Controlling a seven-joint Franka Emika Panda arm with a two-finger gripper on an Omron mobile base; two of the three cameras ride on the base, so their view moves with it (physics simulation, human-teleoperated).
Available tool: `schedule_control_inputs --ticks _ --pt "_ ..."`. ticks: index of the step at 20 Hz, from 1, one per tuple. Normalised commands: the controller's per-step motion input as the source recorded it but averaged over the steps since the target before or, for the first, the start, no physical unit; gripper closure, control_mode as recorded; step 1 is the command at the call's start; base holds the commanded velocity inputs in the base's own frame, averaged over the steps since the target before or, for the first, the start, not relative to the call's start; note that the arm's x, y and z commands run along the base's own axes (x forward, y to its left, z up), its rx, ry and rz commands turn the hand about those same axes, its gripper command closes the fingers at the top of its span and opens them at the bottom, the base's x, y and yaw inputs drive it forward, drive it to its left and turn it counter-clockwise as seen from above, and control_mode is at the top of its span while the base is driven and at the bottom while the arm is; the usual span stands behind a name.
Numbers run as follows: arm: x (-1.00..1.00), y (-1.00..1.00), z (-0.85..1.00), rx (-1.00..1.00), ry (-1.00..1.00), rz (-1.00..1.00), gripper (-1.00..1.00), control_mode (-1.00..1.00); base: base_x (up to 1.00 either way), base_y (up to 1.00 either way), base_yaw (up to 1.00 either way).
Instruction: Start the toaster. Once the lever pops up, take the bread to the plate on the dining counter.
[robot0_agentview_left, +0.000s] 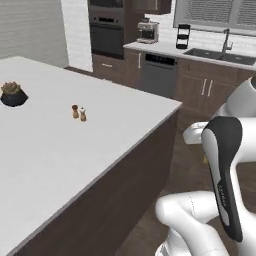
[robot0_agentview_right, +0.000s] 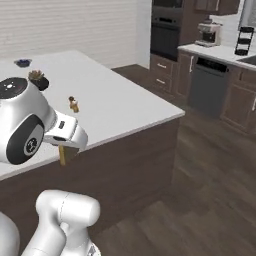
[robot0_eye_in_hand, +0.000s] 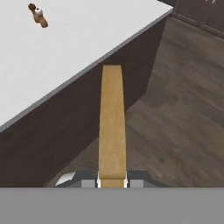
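Left base view, left to right: small dark pot with a plant (robot0_agentview_left: 13, 95) at far left on the dining counter (robot0_agentview_left: 45, 160). Salt and pepper pair (robot0_agentview_left: 79, 113) a bit right of it. Counter corner at mid-frame, dark wood base below. Upper middle: wall ovens (robot0_agentview_left: 106, 27), coffee machine (robot0_agentview_left: 148, 31); sink (robot0_agentview_left: 220, 55) at upper right. Robot arm at the right edge.

Right base view: a small blue item sits far upper left on the counter, too small to name. Plant pot and shakers are right of it. The gripper (robot0_agentview_right: 63, 150) sits at lower left, just off the counter's near edge, with a tan sliver hanging under it.

Hand view: the bread (robot0_eye_in_hand: 112, 127) stands edge-on up the centre, clamped between the two fingers at the bottom, so the gripper is closed on the slice. Counter top is at upper left, wood floor at right. The bread is over the floor beside the counter base, not yet over the top.

Judgement: carry phase, toaster step looks done. No plate is visible from here, so the target is unconfirmed.

Risks:
- The slice is held by one end only, so a fast swing could make it slip or pivot.
- The bread sits low near the counter edge and could clip it if not raised first.
- Release over the floor loses the slice.
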Motion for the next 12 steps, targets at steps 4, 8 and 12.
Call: schedule_control_inputs --ticks 4,8,12 --pt "0.0 0.0 0.0 0.0 0.0 0.0 1.0 1.0 -0.24 0.0 0.66" --pt "0.0 0.0 0.0 0.0 0.0 0.0 1.0 1.0 -0.39 0.09 0.61" --pt "0.0 0.0 0.0 0.0 0.0 0.0 1.0 1.0 -0.42 0.55 0.46"
